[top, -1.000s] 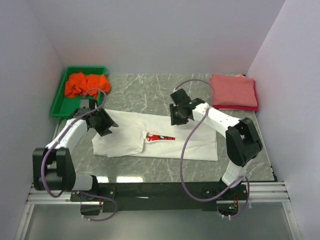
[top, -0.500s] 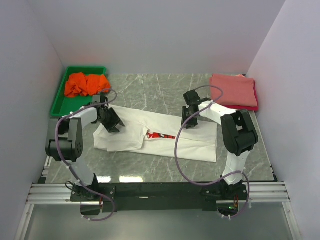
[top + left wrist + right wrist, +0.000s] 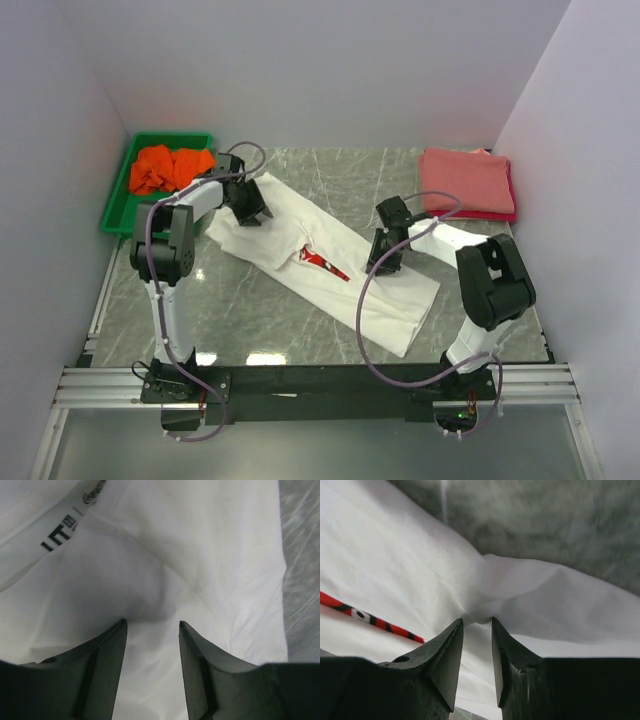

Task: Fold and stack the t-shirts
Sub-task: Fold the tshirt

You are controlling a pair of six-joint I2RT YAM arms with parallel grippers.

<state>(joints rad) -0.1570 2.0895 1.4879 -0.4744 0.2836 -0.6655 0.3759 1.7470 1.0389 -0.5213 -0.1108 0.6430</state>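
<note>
The white t-shirt (image 3: 290, 225) with a red chest print (image 3: 325, 262) lies partly folded and slanted on the marble table, from far left to near right. My left gripper (image 3: 250, 205) is part open on its far left end; in the left wrist view the gripper's parted fingers press on the white cloth (image 3: 200, 540). My right gripper (image 3: 385, 255) is part open on the shirt's right part; in the right wrist view the gripper's parted fingers press on the cloth. An orange t-shirt (image 3: 172, 167) lies crumpled in the tray. A folded salmon-pink shirt (image 3: 465, 180) lies on a red one (image 3: 480, 215).
The green plastic tray (image 3: 118, 195) stands at the far left, close to my left gripper. The pink and red stack sits at the far right corner. White walls close in the table on three sides. The right arm's cable loops over the shirt.
Both grippers came down on the white shirt and pressed on it. The left one dragged its end toward the far side, and the shirt swung from level to slanted.
</note>
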